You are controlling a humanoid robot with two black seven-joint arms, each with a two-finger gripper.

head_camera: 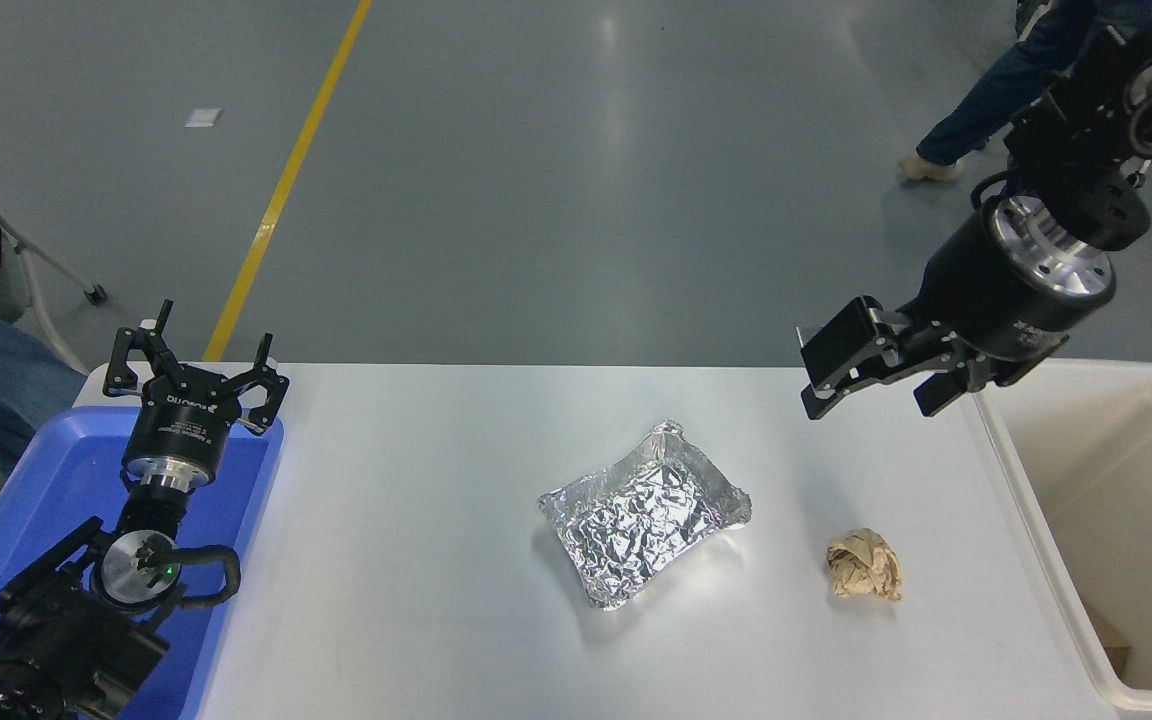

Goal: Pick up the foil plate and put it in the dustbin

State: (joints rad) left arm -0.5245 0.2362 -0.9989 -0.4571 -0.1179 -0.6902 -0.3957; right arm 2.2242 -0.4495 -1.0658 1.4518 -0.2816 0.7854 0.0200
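Note:
The foil plate (646, 512), a crinkled silver tray with a rumpled rim, lies flat near the middle of the white table (416, 600). The cream-white dustbin (1014, 482) stands at the table's right edge. My right gripper (876, 392) hangs open in the air over the far right part of the table, just left of the dustbin's far corner, up and to the right of the foil plate, holding nothing. My left gripper (198, 372) is parked open at the lower left, above the blue tray.
A crumpled brown paper ball (866, 565) lies between the foil plate and the dustbin. A blue tray (46, 490) sits at the table's left end. A person's legs (996, 90) are on the floor at top right, and a scrap lies in the dustbin's near corner.

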